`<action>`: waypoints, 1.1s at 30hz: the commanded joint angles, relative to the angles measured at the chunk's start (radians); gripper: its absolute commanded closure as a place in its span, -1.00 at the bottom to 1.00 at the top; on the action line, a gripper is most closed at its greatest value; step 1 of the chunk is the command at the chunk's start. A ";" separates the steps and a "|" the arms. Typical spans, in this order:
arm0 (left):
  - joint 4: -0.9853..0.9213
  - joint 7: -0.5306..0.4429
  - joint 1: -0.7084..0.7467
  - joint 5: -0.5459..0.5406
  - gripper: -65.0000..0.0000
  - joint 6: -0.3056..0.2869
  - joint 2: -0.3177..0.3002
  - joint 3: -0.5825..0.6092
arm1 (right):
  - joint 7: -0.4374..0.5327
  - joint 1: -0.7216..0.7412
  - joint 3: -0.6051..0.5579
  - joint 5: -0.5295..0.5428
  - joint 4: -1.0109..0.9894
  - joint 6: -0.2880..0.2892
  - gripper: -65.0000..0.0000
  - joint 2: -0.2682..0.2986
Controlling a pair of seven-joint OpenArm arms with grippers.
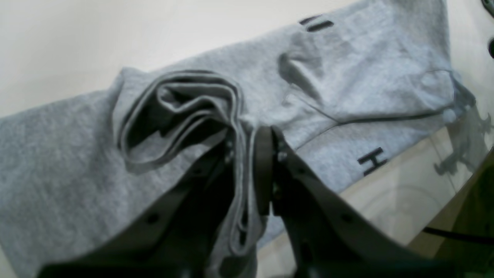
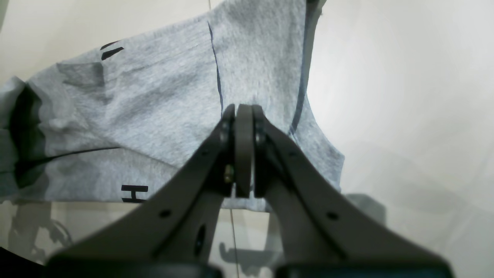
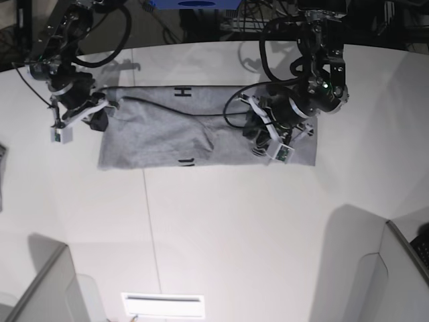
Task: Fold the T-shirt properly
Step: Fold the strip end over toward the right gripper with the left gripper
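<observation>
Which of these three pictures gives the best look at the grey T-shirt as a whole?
The base view: the heather-grey cotton T-shirt lies there as one long folded band on the white table, edge to edge. The left wrist view shows its bunched ribbed neck in the left gripper and just part of the rest; the right wrist view shows one end.

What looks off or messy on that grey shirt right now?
The T-shirt lies as a long band, not yet a tidy fold. Its ribbed collar is bunched up and pinched in the left gripper. A diagonal crease puckers the middle. The right gripper is shut at the other end.
</observation>
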 commanded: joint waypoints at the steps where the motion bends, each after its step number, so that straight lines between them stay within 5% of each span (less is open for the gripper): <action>1: 0.016 -0.021 -0.008 -0.017 1.00 -0.003 0.003 0.009 | 0.021 0.005 0.003 0.016 0.013 0.000 1.00 0.005; 33: -0.038 -0.022 -0.043 -0.013 1.00 -0.003 0.023 0.015 | 0.021 0.006 0.001 0.016 0.013 0.000 1.00 0.005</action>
